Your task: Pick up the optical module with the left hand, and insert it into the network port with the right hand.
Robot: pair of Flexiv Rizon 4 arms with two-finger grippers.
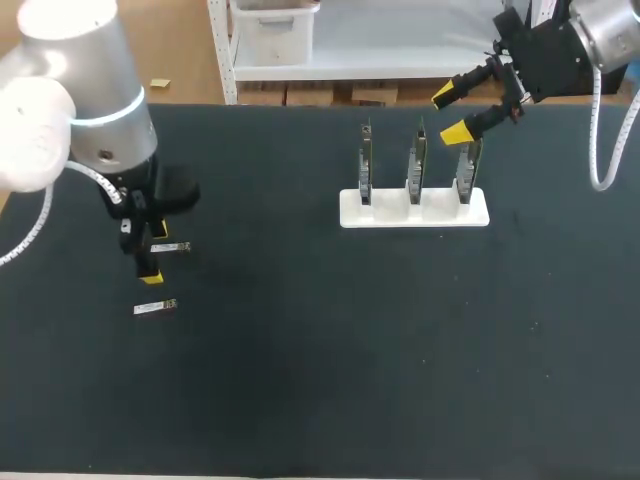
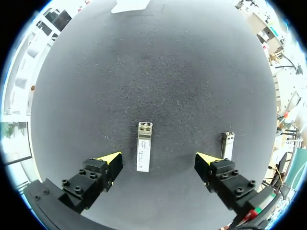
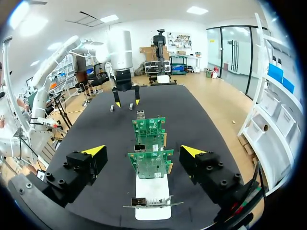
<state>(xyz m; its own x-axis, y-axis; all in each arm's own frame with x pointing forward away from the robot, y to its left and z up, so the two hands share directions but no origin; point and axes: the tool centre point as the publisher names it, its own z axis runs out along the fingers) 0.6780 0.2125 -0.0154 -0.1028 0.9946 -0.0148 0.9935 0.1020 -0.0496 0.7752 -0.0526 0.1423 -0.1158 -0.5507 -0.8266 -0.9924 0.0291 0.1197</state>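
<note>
The dark bench [image 1: 300, 380] carries a white stand [image 1: 413, 212] with three upright boards [image 1: 415, 165] bearing network ports. The right arm [image 1: 590, 35] hangs over the stand, and the right fingers [image 3: 192, 152] are spread wide, touching nothing. The left fingers [image 2: 109, 162] stand apart on either side of an optical module [image 2: 144, 146], which lies flat on the bench, untouched. A second module [image 2: 227, 143] lies just beside one finger.
</note>
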